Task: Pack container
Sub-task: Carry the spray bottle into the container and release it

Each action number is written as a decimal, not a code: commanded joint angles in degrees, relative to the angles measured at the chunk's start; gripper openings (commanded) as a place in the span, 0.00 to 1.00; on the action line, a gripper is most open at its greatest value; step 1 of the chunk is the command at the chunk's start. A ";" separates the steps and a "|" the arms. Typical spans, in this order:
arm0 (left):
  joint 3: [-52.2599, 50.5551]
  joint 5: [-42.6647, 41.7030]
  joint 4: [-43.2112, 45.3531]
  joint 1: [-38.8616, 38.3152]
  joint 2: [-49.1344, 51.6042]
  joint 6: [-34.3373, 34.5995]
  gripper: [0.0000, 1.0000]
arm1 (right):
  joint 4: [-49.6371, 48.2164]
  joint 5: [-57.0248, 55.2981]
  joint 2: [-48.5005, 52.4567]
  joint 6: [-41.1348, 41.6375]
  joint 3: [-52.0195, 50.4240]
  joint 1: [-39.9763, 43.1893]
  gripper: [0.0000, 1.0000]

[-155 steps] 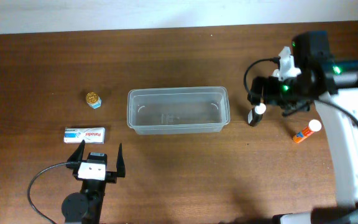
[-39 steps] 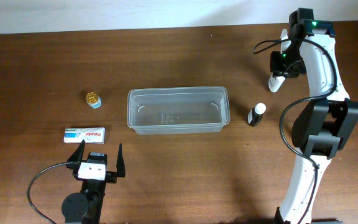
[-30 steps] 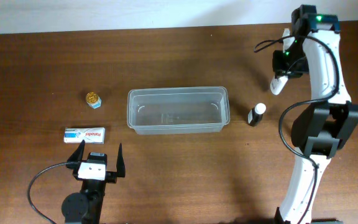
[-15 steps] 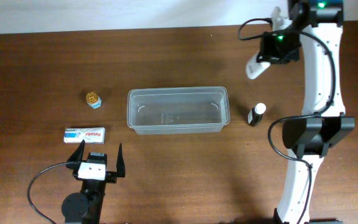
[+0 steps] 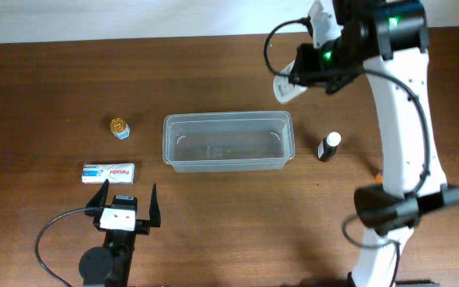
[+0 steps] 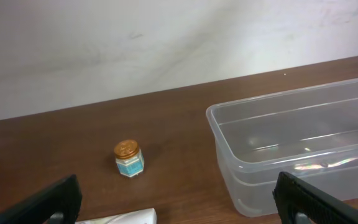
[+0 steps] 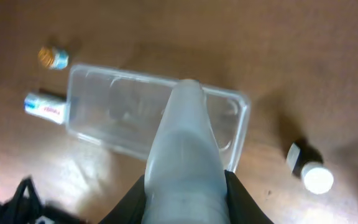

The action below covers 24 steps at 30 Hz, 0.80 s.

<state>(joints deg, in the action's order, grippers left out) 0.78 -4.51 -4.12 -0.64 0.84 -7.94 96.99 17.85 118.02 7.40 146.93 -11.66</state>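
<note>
The container (image 5: pixel 225 142), a clear plastic tub, stands empty at the table's middle; it also shows in the left wrist view (image 6: pixel 291 143) and the right wrist view (image 7: pixel 110 112). My right gripper (image 5: pixel 300 73) hangs above the tub's far right corner, shut on a pale white bottle (image 5: pixel 286 86). In the right wrist view that white bottle (image 7: pixel 185 149) fills the gap of the right gripper (image 7: pixel 185 194) and points at the tub. My left gripper (image 5: pixel 126 199) rests open near the front left, nothing between its fingers (image 6: pixel 48 202).
A small dark bottle with a white cap (image 5: pixel 329 147) stands just right of the tub. A gold-lidded jar (image 5: pixel 119 127) and a white medicine box (image 5: pixel 108 171) lie to the tub's left. An orange item (image 5: pixel 378 170) peeks out behind the right arm.
The right arm has swung left from the far right edge, carrying the white bottle to above the tub's far right corner. The left arm has stayed still.
</note>
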 commanded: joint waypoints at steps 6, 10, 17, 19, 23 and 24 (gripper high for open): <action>-0.26 -0.02 -0.22 0.33 -0.48 -0.74 0.99 | -0.07 -9.64 -4.28 7.04 -13.77 -8.28 0.20; -0.26 -0.02 -0.22 0.33 -0.50 -0.76 0.99 | -3.98 -12.76 -4.28 9.68 -19.52 -10.14 0.20; -0.26 -0.02 -0.22 0.33 -0.48 -0.74 0.99 | -11.10 -15.65 -4.09 13.73 -25.40 -10.84 0.20; -0.26 -0.02 -0.22 0.33 -0.48 -0.74 0.99 | -12.76 -17.38 -4.09 15.69 -26.67 -10.84 0.20; -0.26 -0.02 -0.22 0.33 -0.50 -0.74 0.99 | -15.47 -18.23 -4.09 17.16 -29.29 -10.84 0.20; -0.26 -0.02 -0.22 0.33 -0.50 -0.74 0.99 | -16.04 -18.71 -4.09 17.40 -29.88 -10.84 0.20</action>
<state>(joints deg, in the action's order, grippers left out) 0.78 -4.51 -4.12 -0.64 0.84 -7.94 82.26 2.09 114.08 22.02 118.72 -21.87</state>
